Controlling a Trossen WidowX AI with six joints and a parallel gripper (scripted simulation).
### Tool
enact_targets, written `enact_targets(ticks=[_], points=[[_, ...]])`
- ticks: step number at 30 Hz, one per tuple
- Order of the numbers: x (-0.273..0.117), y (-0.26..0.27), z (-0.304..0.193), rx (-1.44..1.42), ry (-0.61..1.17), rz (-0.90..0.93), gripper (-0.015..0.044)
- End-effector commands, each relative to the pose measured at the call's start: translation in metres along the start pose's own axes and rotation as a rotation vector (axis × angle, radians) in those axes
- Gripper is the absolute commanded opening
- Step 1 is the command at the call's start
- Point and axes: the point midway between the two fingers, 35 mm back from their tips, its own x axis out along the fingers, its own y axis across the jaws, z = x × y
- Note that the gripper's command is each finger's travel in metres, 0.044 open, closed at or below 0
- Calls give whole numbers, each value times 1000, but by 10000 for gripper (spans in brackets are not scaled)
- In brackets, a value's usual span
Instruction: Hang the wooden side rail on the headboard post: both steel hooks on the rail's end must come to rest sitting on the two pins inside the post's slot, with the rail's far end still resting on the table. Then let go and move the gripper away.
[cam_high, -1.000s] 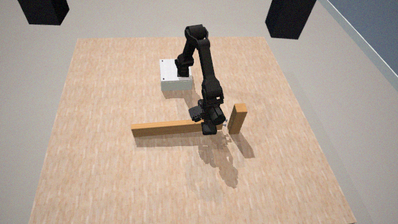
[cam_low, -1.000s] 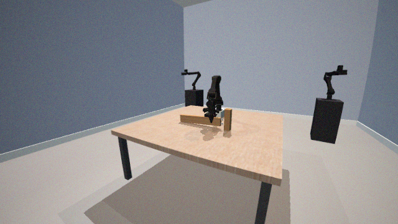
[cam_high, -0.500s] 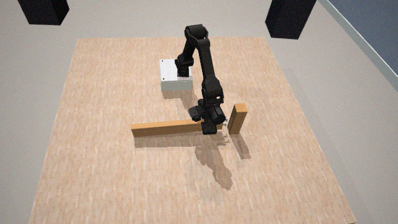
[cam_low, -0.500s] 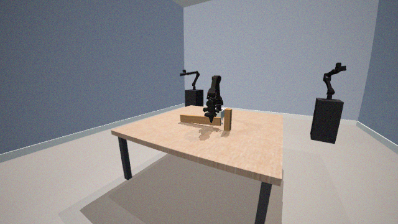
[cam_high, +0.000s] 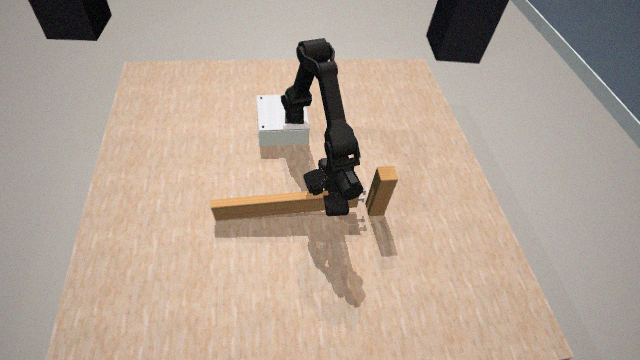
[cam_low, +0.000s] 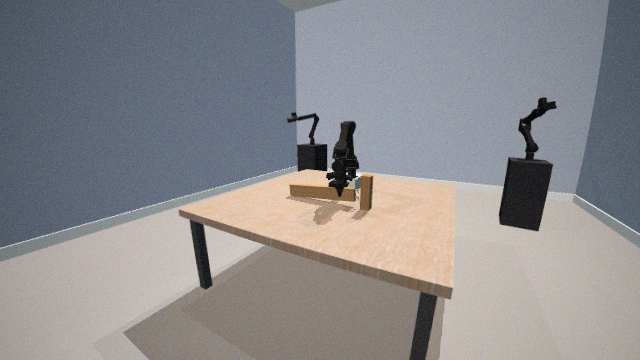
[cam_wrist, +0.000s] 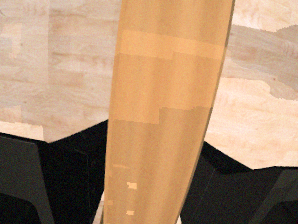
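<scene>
Steel hooks (cam_high: 362, 200) stand just short of the post (cam_high: 382, 192) (cam_low: 366, 192).

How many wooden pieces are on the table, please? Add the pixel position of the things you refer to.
2: the side rail (cam_high: 265, 204) (cam_low: 315, 192) (cam_wrist: 160, 85), held in the gripper (cam_high: 336, 207) (cam_low: 340, 192), and the headboard post (cam_high: 382, 192) (cam_low: 366, 192), standing upright beyond the rail's hooked end. I see no others.

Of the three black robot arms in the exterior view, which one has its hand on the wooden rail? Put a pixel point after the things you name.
The middle arm (cam_high: 335, 100) (cam_low: 346, 140), standing at the table; the other two stand on black pedestals (cam_low: 312, 159) (cam_low: 526, 192) beyond it.
</scene>
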Motion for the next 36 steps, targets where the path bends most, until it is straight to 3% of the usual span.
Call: enact_targets(ticks=[1,36], points=[[-4,3,0,-1,-2,11,0],[-3,7,-4,-1,-2,11,0]])
